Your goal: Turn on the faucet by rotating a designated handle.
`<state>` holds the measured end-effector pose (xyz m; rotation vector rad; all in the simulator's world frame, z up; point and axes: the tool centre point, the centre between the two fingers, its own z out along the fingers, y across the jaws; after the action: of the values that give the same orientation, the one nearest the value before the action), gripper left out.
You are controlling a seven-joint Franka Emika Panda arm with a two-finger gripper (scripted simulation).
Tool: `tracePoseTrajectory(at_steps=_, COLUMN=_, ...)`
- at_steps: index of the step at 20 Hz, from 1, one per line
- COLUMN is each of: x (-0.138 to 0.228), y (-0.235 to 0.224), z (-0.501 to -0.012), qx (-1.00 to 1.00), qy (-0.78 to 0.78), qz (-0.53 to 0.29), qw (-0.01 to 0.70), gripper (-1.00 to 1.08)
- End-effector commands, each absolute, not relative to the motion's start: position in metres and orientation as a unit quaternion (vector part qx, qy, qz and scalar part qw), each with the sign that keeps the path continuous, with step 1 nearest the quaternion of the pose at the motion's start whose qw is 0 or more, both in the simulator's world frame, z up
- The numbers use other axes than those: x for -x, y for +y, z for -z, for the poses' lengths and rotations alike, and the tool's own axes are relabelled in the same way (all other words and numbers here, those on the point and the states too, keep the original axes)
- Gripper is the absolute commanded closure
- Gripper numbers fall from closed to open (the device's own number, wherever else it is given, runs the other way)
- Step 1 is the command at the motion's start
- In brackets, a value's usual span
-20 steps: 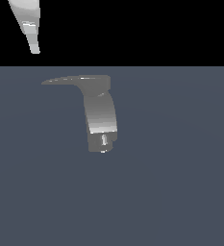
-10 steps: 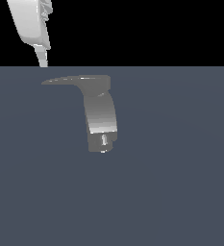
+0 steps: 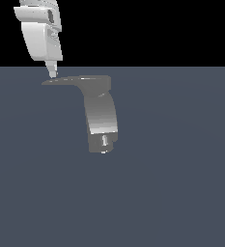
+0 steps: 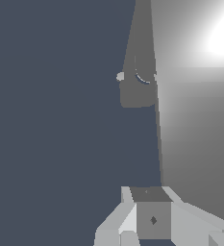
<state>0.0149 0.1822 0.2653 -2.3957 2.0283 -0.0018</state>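
Exterior view: one faucet (image 3: 102, 118) on the grey floor, one handle (image 3: 70, 80) on top pointing to that view's left — one gripper (image 3: 51, 73) at its tip, opening unclear.

- No text, label, brand, number or sign is showing legibly in either view.
- The grey metallic faucet with the thick curved body (image 3: 100, 116) is showing only plain shaded surfaces, with no lettering.
- The white boxy robot gripper (image 3: 51, 73) is carrying no readable marking; a small dark diamond shape is appearing on it in the wrist view, but it is not a character.
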Motion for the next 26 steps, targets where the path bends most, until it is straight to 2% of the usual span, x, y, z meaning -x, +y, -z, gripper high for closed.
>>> tracePoseTrajectory(at_steps=1, x=-0.025, y=0.181, z=-0.259, qx=0.751, qy=0.660, qz=0.001, qw=0.001, gripper=1.08)
tracePoseTrajectory(at_steps=12, x=-0.046, y=0.178, z=-0.247, qx=0.726, qy=0.688, qz=0.000, qw=0.000, gripper=1.08)
tracePoseTrajectory(at_steps=20, x=-0.046, y=0.178, z=-0.248, qx=0.727, qy=0.687, qz=0.000, qw=0.000, gripper=1.08)
tracePoseTrajectory(at_steps=26, x=-0.029, y=0.177, z=-0.248, qx=0.727, qy=0.687, qz=0.000, qw=0.000, gripper=1.08)
